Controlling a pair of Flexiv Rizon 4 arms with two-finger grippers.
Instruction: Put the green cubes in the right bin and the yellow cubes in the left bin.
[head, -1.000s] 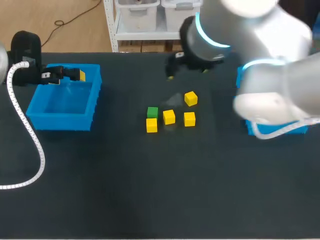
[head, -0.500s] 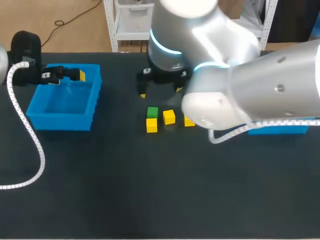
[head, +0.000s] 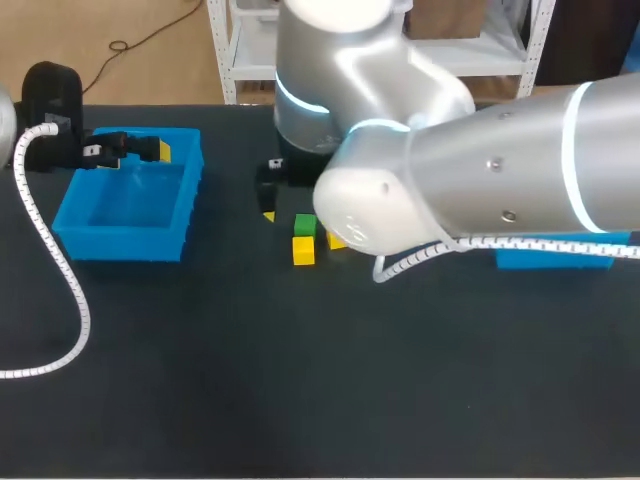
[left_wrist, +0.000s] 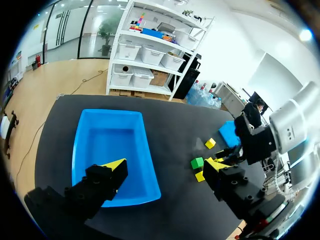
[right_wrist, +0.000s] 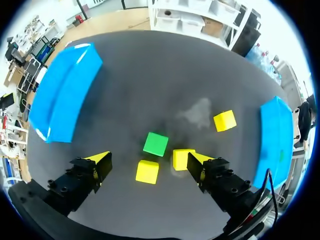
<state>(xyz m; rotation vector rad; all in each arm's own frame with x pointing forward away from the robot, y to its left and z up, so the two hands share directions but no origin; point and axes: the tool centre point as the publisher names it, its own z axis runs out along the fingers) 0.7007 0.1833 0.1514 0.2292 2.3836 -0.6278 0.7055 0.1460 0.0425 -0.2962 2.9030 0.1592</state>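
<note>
Cubes on desk, both hands open

Green cube (right_wrist: 155, 143) sits on desk (head: 300, 380) btwn the two bins. R wrist view shows 3 yellow cubes (right_wrist: 225, 120) round it: two close by, nearer the hand, and one further off toward R bin (right_wrist: 275, 140). All of these lie on the desk, outside the bins.

L bin (head: 130, 205): inside shows only its blue floor & walls. R bin is mostly hidden behind R arm (head: 450, 190) in head view and seen edge-on from the wrist, so contents can't tell.

R hand (right_wrist: 148, 164) hangs over the cube cluster, fingers spread wide, gripping nothing, w/ green cube just ahead of the gap. L hand (left_wrist: 165, 167) sits over L bin, fingers also apart, nothing btwn them.
</note>
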